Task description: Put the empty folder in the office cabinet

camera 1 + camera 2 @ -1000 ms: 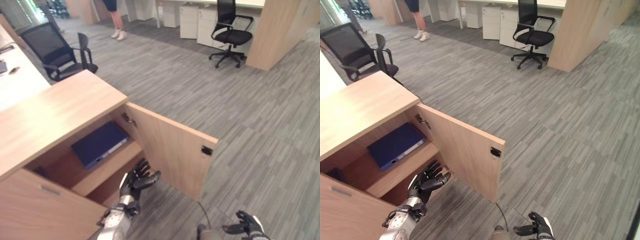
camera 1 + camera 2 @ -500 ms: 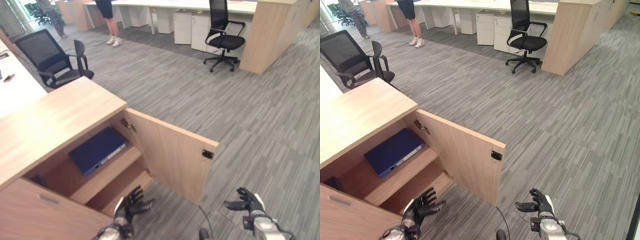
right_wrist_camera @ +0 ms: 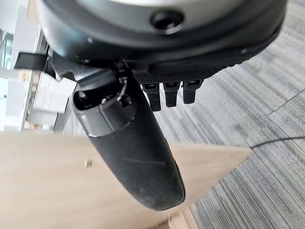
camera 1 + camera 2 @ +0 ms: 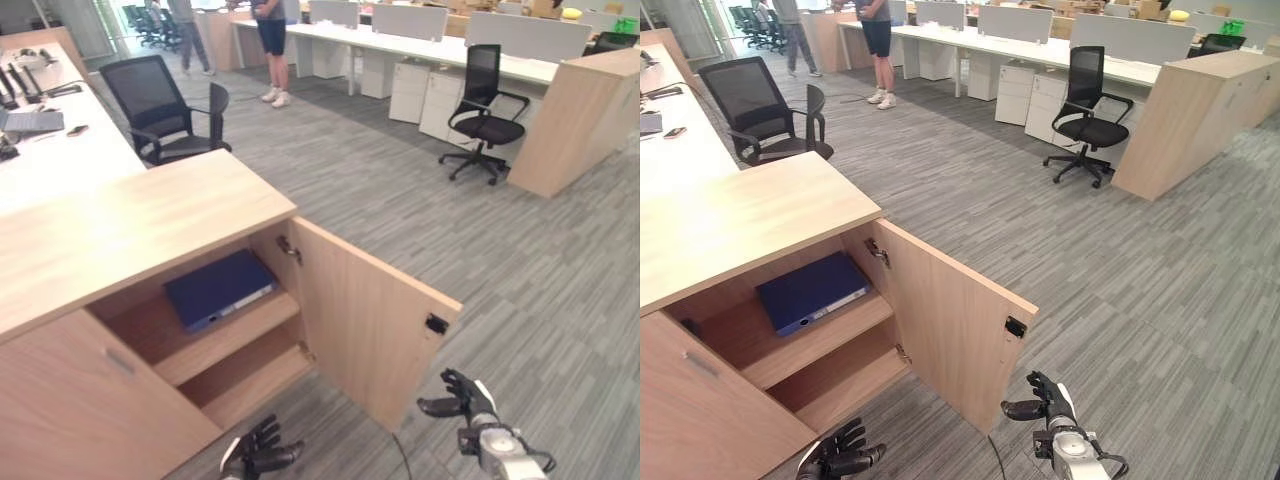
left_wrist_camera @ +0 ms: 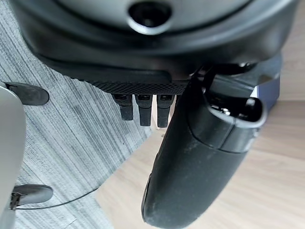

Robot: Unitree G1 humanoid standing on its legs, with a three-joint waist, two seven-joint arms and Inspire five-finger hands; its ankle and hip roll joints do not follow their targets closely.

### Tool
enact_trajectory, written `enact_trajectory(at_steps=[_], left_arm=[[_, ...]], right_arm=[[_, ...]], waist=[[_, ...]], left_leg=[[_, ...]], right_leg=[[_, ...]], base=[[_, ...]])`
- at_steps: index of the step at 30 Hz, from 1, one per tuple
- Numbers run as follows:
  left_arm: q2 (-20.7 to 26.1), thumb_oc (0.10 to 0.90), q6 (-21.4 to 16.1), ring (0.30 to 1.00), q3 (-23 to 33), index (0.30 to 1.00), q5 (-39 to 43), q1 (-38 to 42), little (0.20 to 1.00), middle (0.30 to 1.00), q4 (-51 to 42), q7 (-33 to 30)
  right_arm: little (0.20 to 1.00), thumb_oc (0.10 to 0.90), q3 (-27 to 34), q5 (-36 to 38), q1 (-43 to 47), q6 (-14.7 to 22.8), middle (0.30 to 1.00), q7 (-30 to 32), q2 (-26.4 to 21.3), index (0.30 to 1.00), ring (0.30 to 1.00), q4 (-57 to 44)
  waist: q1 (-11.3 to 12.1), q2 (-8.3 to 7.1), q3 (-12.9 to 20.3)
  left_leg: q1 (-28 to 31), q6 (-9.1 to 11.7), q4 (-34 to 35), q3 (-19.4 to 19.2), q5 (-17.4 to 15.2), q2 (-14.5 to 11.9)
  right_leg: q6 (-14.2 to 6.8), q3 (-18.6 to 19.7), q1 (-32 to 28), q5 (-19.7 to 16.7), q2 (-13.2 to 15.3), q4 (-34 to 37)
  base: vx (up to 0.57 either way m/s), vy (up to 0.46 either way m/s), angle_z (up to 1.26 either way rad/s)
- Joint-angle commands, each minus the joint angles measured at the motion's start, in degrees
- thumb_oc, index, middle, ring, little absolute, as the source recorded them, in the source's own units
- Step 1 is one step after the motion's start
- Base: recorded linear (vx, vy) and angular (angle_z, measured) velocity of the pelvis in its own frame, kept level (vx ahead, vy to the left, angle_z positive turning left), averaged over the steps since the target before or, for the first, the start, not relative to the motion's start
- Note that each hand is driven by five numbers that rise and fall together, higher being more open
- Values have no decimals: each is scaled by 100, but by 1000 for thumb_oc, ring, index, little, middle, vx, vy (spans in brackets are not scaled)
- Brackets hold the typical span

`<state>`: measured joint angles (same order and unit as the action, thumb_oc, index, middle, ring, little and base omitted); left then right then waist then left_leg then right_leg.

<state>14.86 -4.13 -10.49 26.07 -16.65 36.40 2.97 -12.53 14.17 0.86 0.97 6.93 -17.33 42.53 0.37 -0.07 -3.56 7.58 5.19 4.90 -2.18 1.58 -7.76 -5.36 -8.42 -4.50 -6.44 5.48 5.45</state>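
Blue folder (image 4: 220, 288) flat on upper cabinet shelf (image 4: 215, 335), door (image 4: 375, 335) open; left robot hand (image 4: 262, 452), right robot hand (image 4: 462, 398) released, empty, near cabinet.

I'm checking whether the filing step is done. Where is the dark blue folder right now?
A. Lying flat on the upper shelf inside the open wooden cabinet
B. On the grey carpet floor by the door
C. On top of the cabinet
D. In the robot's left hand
A: the dark blue folder lies flat on the upper shelf inside the light wooden cabinet, whose door stands open.
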Motion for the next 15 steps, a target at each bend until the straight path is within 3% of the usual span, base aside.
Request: enact_trajectory(at_steps=[1, 15], left_arm=[[280, 800, -380, 900, -54, 900, -185, 484, 900, 900, -196, 61], [402, 800, -371, 900, -204, 900, -236, 444, 900, 900, -42, 95]], right_arm=[[900, 800, 57, -76, 771, 420, 900, 0, -67, 900, 900, -462], [900, 800, -160, 107, 1432, 526, 900, 121, -81, 900, 900, -570]], waist=[[58, -90, -36], [411, -52, -40]], left_leg=[[35, 85, -4, -58, -163, -18], [-158, 154, 10, 359, -89, 18]], right_leg=[[-550, -234, -227, 559, 409, -45], [-540, -507, -316, 655, 443, -45]], base=[[7, 13, 31], [12, -2, 15]])
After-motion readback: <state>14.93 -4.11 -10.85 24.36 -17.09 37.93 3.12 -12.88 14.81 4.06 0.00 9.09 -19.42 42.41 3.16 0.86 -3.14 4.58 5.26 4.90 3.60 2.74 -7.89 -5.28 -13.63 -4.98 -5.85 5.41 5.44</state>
